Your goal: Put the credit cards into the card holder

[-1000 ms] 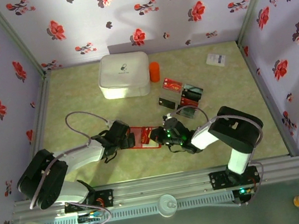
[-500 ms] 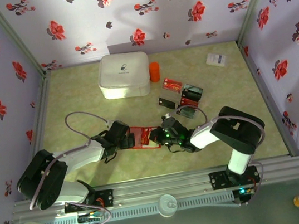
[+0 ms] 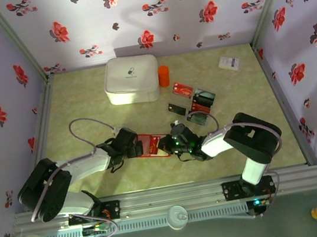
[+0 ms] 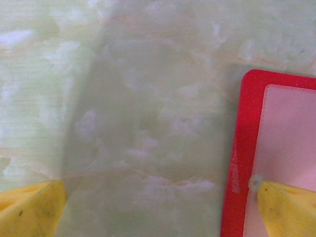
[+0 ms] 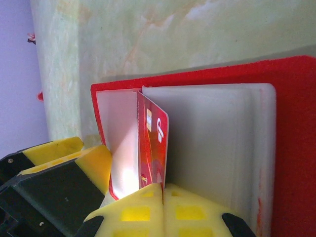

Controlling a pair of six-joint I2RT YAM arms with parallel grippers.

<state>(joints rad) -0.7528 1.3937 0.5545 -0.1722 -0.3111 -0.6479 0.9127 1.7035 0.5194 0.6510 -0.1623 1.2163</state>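
The card holder (image 3: 152, 145) lies open on the table between my two grippers, red with a pale inside (image 5: 212, 143). My right gripper (image 5: 163, 197) is shut on a red credit card (image 5: 154, 143) that stands on edge in the holder's fold. My left gripper (image 4: 158, 212) is open; one yellow fingertip (image 4: 289, 210) rests on the holder's pale inside (image 4: 291, 133) and the other is over bare table. In the top view the left gripper (image 3: 136, 148) is at the holder's left edge and the right gripper (image 3: 166, 144) at its right. Several more credit cards (image 3: 198, 103) lie behind the right arm.
A big white rounded box (image 3: 132, 79) and an orange cylinder (image 3: 164, 76) stand at the back. A small white box (image 3: 231, 63) lies at the back right. Metal rails and flowered walls bound the table (image 3: 86, 114).
The right gripper has edged slightly left with the red card. The left arm has stayed put.
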